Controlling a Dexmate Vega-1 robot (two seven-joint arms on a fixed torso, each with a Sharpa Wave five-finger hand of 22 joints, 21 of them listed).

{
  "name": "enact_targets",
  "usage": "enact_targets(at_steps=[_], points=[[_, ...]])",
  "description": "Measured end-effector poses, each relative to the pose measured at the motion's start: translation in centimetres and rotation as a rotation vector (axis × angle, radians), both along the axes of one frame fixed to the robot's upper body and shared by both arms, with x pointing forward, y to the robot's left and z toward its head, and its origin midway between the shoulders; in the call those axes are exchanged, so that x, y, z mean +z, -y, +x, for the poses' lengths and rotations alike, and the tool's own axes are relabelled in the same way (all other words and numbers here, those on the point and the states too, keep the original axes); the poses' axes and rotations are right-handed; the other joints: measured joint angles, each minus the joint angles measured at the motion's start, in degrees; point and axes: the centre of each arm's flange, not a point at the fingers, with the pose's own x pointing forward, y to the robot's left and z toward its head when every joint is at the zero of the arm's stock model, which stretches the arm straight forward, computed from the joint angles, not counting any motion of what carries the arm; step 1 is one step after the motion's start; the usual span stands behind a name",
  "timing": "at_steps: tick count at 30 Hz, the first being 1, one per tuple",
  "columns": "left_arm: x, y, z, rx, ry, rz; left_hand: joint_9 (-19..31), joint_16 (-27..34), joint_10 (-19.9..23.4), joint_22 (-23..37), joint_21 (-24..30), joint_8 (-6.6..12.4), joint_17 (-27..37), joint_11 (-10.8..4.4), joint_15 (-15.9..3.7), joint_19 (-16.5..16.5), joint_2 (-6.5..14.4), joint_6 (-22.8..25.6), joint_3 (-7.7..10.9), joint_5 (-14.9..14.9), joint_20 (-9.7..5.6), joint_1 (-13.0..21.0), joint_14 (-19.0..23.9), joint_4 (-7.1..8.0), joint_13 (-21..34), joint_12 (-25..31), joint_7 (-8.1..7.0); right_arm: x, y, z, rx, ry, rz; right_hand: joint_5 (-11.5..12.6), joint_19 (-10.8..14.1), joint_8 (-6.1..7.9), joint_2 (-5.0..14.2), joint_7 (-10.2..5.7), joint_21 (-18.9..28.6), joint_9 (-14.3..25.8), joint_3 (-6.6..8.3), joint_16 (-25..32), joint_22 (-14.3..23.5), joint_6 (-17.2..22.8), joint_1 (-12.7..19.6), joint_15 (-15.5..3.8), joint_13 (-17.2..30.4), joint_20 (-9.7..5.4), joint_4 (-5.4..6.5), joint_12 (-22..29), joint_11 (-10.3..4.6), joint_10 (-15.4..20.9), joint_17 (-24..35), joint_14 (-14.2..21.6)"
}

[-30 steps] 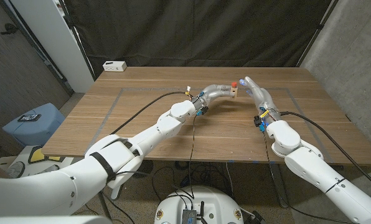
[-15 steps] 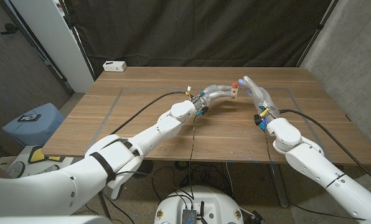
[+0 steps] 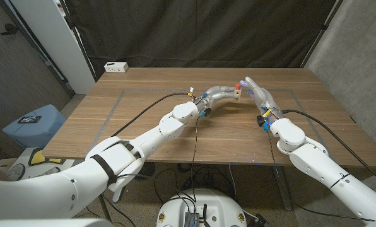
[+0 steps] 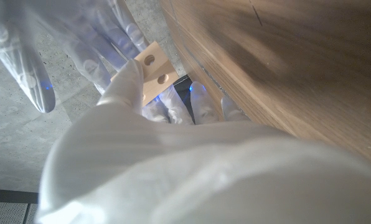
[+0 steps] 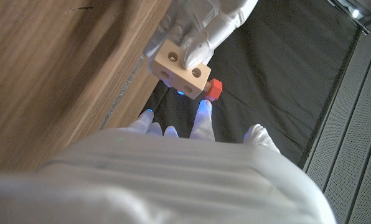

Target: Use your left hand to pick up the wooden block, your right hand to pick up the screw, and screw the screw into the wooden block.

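Right hand point(image 3: 255, 92) has crept a touch closer to the wooden block point(image 3: 237, 94) over the last second; its fingertips now sit just beside the red screw point(image 3: 238, 82) head. Left hand point(image 3: 221, 93) hasn't moved and keeps the block pinched, lifted off the table point(image 3: 144, 126), at about 12 o'clock of the table's middle.

In the right wrist view the screw point(image 5: 214, 89) already sits in one end of the block point(image 5: 182, 65), and the right hand's fingertips point(image 5: 203, 109) are just short of it with nothing in them, fingers apart. My read: it's re-gripping for another turn (seating depth not visible).

Block: pale raw wood, squared edges, round drilled holes on its faces. Screw: red, looks plastic, chunky faceted head. Table: brown wood-grain planks, matte.
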Motion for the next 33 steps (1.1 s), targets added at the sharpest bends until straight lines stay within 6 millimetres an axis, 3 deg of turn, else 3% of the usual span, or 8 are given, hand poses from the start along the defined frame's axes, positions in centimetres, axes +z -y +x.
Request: enact_targets(at_steps=[33], points=[[-0.27,0.02,0.11,0.008,-0.011,0.001,0.0,0.0,0.0,0.0,0.0,0.02,0.0,-0.22,0.00,0.0,0.0,0.1,0.00,0.0,0.00,0.0,0.0,0.00,0.0,0.0,-0.08,-0.24,-0.09,-0.26,0.008,-0.009,-0.019,0.3,-0.6,0.42,0.27,-0.51,0.0,0.0,0.00,0.0,0.0,0.5,-0.3,0.00,0.0,0.00,0.00,0.0,0.00,0.0,0.0,0.0]])
